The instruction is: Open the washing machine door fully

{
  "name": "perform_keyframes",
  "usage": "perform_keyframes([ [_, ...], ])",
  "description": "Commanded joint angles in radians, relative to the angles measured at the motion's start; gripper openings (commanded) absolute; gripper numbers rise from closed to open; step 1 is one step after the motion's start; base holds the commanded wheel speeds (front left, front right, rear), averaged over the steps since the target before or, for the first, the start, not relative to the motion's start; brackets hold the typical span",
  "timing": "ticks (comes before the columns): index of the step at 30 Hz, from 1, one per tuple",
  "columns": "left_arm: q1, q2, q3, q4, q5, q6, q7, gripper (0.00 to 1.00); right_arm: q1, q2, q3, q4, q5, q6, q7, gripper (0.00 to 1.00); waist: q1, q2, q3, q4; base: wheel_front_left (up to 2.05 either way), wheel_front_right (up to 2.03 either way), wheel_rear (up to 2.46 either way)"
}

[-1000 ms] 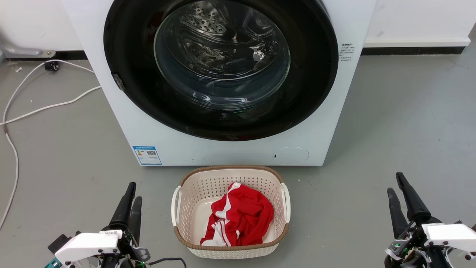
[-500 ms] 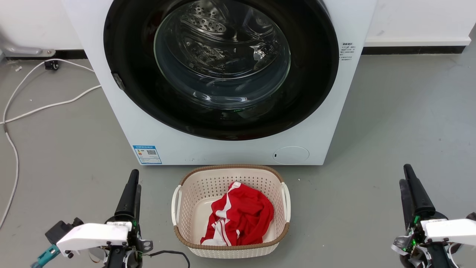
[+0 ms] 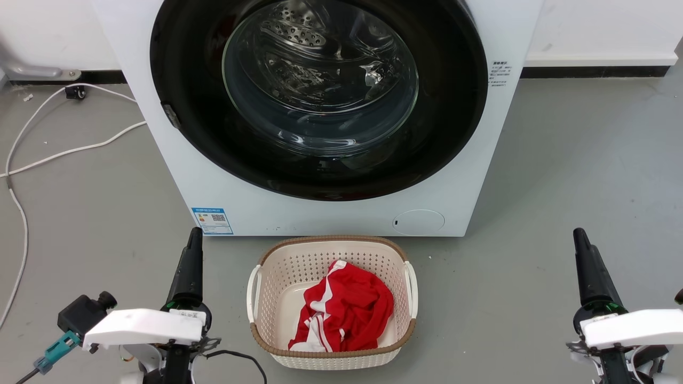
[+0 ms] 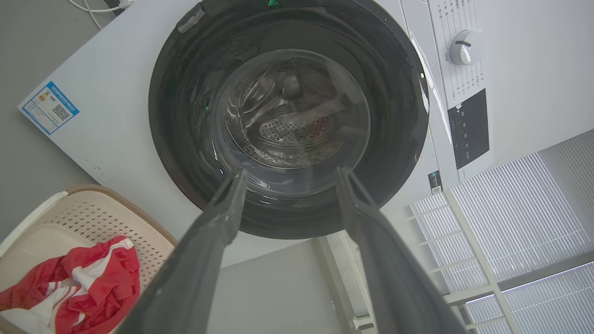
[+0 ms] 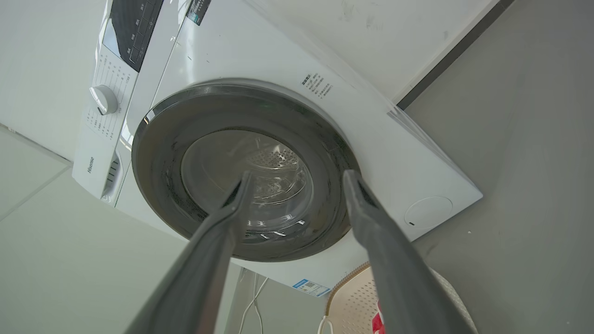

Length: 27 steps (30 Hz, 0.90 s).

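Note:
The white washing machine (image 3: 160,176) stands straight ahead with its washing machine door (image 3: 320,85), a glossy black disc with a glass bowl, lying flush against the front. A small latch (image 3: 169,116) shows on the door's left rim. My left gripper (image 3: 193,240) is low at the left, seen edge-on and pointing at the machine, well short of it. My right gripper (image 3: 579,240) mirrors it at the lower right. In the wrist views the left gripper (image 4: 291,172) and right gripper (image 5: 298,175) are open and hold nothing, with the door (image 4: 287,116) (image 5: 241,167) framed beyond them.
A cream perforated basket (image 3: 331,242) holding a red and white garment (image 3: 347,314) sits on the grey floor between my grippers, just before the machine. White cables (image 3: 64,154) trail across the floor at the left. A control dial (image 4: 465,46) is on the machine's panel.
Both wrists have rolled, so each gripper's fingers now line up edge-on in the head view, and both grippers have risen a little. The door has not moved.

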Motion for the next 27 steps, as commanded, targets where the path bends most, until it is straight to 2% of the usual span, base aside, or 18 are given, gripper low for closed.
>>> perform_keyframes([
  [1, -0.027, 0.003, -0.002, -0.02, 0.036, -0.002, -0.008, 1.0, 0.003, -0.001, 0.001, -0.025, -0.042, 0.0, -0.011, 1.0, 0.0, 0.0, 0.0, 0.0, 0.0, 0.0, 0.0],
  [16, -0.037, 0.003, -0.031, -0.024, 0.364, -0.002, -0.059, 1.0, 0.034, 0.0, 0.032, -0.074, -0.344, 0.0, -0.035, 1.0, 0.0, 0.0, 0.005, -0.002, 0.0, 0.0, 0.0],
  [27, -0.044, 0.008, -0.057, -0.016, 0.549, 0.003, -0.092, 1.0, 0.054, 0.0, 0.046, -0.117, -0.522, 0.0, -0.027, 1.0, 0.0, 0.0, 0.006, -0.002, 0.0, 0.0, 0.0],
])
